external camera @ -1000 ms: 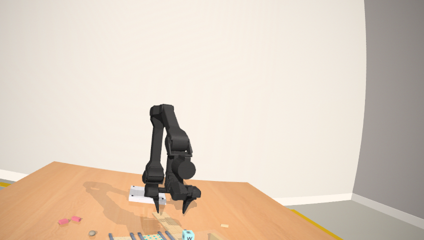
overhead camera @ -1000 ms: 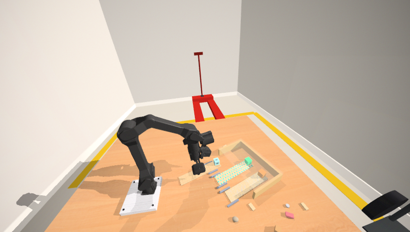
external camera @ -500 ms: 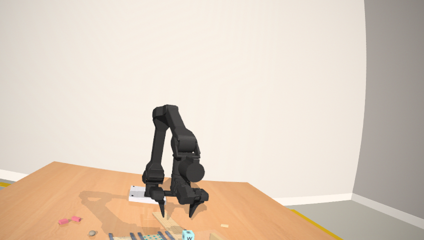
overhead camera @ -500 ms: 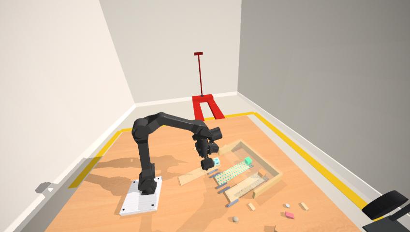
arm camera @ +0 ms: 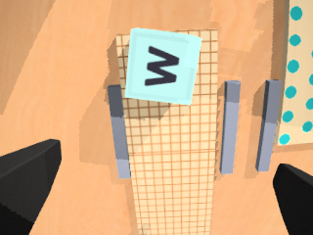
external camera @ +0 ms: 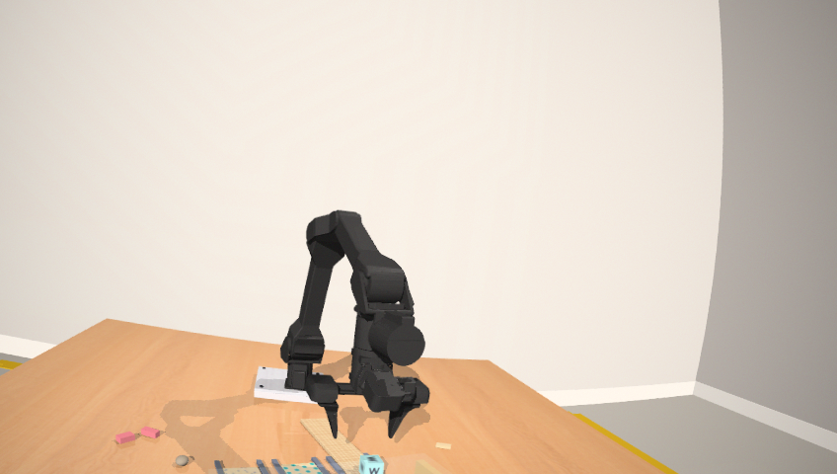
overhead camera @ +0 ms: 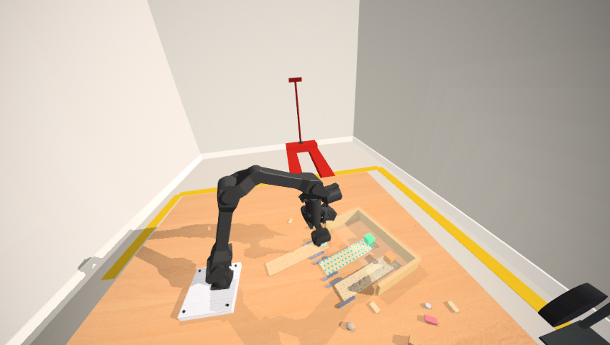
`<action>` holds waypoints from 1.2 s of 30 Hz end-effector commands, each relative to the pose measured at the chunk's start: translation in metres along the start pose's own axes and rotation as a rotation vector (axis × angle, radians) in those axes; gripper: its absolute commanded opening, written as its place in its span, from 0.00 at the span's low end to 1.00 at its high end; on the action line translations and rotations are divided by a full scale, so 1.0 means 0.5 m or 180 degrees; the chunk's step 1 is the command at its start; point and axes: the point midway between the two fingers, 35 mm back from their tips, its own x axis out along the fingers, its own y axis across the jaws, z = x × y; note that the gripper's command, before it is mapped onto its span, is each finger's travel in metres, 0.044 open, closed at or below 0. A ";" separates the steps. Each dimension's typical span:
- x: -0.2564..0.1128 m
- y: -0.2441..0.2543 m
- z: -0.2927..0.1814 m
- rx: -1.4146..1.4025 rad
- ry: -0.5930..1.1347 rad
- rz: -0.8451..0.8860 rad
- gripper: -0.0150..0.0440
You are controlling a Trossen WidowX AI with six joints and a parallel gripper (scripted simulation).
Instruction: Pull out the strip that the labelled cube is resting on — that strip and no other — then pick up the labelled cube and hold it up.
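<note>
The labelled cube (external camera: 371, 463) (arm camera: 162, 66), pale cyan with a dark W, rests slightly turned on the far end of the grid-patterned strip (overhead camera: 290, 261) (external camera: 329, 437) (arm camera: 171, 181). In the top view it is almost wholly hidden by the gripper. The strip's far part lies between two grey guide rails (arm camera: 118, 132) (arm camera: 230, 127); its near part sticks out toward the arm's base. My gripper (external camera: 362, 437) (arm camera: 172, 164) is open and empty, above the strip, with one finger on each side of it and the cube beyond the fingertips.
The dotted strip (overhead camera: 347, 256) (arm camera: 293, 78) carries a green cube (overhead camera: 368, 238). A third strip (overhead camera: 342, 291) is near an orange cube (overhead camera: 390, 256). A low wooden wall (overhead camera: 398, 237) surrounds their far ends. Small blocks, a pink one (overhead camera: 430, 319) and a grey pebble (overhead camera: 350, 325) lie outside.
</note>
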 end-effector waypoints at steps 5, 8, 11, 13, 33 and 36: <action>-0.012 0.013 0.055 0.0007 -0.0014 -0.0001 1.00; -0.013 0.015 0.063 0.0007 -0.0015 -0.0001 0.96; -0.006 0.015 0.064 0.0007 -0.0015 -0.0001 0.82; 0.001 0.015 0.064 0.0007 -0.0015 -0.0001 0.73; 0.066 0.016 0.066 0.0007 -0.0015 -0.0001 0.68; 0.076 0.016 0.065 0.0007 -0.0015 -0.0001 0.68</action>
